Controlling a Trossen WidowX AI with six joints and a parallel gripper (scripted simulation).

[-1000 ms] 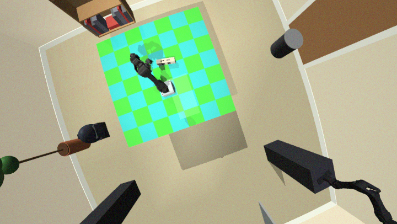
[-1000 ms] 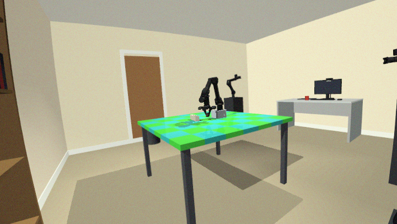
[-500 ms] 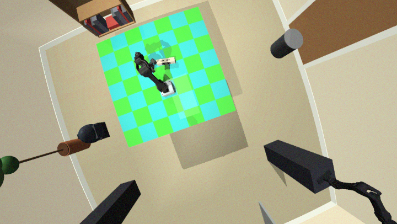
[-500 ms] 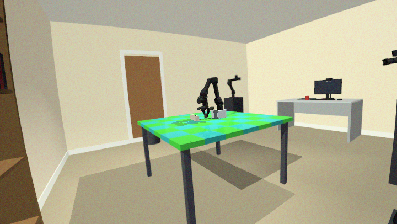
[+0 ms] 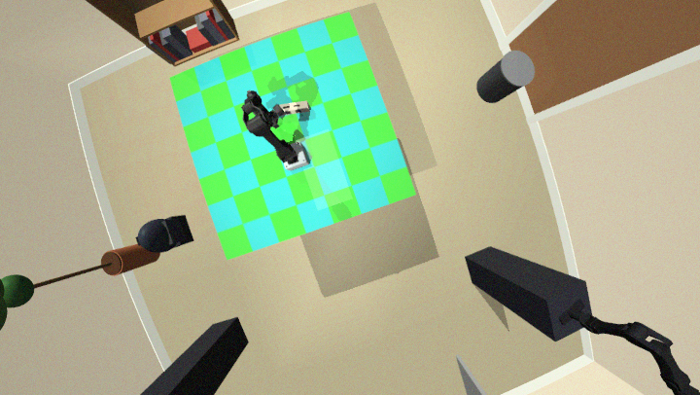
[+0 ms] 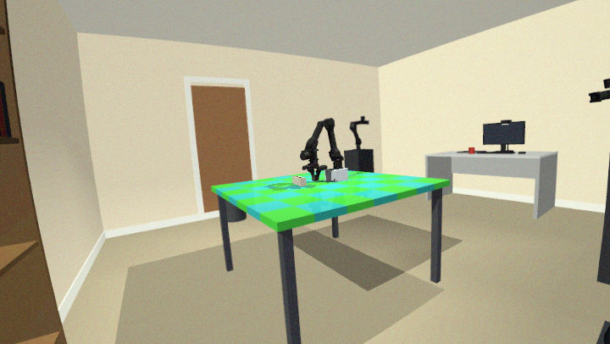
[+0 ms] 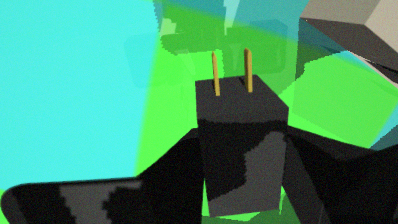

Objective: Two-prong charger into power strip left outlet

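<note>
No legible text, labels, brands, numbers or signs were found in any of the 3 views.

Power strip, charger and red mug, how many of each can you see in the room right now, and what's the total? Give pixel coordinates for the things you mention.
Power strip (image 5: 302, 105) (image 6: 298, 180): 1
Charger (image 7: 242, 165): 1
Red mug (image 6: 471, 150): 1
Total: 3
</note>
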